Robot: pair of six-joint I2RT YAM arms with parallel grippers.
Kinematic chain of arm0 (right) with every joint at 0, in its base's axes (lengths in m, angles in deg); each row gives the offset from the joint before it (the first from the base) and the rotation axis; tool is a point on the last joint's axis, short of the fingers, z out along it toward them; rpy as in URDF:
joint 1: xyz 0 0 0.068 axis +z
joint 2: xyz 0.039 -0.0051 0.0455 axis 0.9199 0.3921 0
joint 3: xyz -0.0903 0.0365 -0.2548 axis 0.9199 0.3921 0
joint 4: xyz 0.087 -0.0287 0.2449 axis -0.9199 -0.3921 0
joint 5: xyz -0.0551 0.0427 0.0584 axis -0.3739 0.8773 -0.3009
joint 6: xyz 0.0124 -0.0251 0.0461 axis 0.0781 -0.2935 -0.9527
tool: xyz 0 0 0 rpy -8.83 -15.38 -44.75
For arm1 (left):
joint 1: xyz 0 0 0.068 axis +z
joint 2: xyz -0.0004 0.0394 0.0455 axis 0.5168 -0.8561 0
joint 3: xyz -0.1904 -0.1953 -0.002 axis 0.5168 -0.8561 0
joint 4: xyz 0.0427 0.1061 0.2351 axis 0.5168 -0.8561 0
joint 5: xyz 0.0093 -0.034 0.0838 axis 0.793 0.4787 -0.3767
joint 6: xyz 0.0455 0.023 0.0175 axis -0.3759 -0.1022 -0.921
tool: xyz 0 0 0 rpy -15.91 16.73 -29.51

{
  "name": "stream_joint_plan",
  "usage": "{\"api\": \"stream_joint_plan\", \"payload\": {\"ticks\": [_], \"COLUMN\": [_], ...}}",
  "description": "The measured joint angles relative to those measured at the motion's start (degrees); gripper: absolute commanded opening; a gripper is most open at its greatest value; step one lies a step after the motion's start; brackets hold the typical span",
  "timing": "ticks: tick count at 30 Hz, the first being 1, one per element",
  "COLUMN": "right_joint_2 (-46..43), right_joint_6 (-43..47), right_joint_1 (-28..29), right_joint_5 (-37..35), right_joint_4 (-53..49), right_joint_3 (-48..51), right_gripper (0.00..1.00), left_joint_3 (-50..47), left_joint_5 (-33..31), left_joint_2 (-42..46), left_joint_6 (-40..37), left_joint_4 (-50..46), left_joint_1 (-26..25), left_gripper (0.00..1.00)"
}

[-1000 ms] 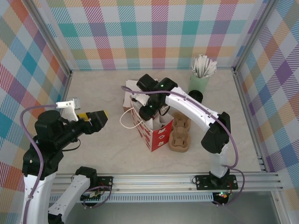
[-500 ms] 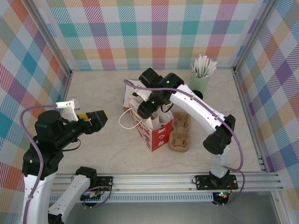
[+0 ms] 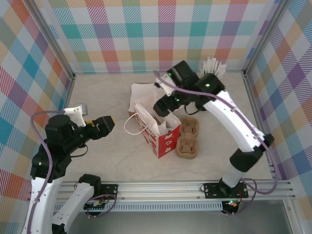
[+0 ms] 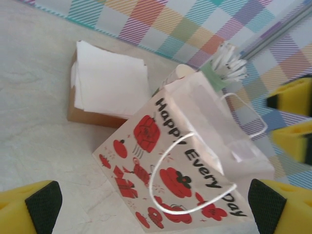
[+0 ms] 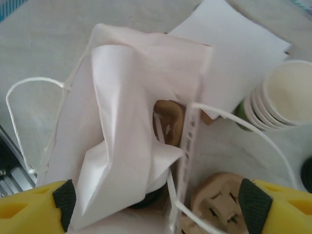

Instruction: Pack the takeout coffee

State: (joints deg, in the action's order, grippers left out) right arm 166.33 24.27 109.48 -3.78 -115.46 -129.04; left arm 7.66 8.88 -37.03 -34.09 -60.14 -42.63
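Plainly one bag (image 3: 163, 141), one nested cup stack (image 5: 285, 97).

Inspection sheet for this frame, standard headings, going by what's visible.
Surface: pale tabletop, no spills seen.
Job's things: gift bag upright, mouth open; maybe the takeout coffee, a dark shape low inside.
Clutter: cup carrier beside the bag; napkin box; cup stack; tumbler of sticks.
Hands: left hand open, apart from the bag; right hand open above its mouth.
Cables: purple cables along both arms.
Surroundings: plaid walls; metal rail at near edge.
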Motion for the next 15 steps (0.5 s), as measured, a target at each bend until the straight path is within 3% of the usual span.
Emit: {"api": "stream_joint_plan", "payload": {"ticks": [9, 15], "right_joint_2": [-17.86, -27.76], "right_joint_6": [-6.08, -9.2], "right_joint_1": [-12.72, -18.95], "right_joint_5": [-1.86, -8.83], "right_joint_4": [8.17, 15.43], "right_joint_3": [20.2, 35.15], "right_gripper": [1.0, 1.0], "left_joint_3": [-6.45, -13.0], "left_joint_5": [-11.58, -20.02], "left_joint_2": [0.94, 3.15], "left_joint_6": [0.39, 0.11], "left_joint_4": [0.98, 2.99], "left_joint_1": [0.0, 0.0], "left_gripper": [1.0, 1.0]}}
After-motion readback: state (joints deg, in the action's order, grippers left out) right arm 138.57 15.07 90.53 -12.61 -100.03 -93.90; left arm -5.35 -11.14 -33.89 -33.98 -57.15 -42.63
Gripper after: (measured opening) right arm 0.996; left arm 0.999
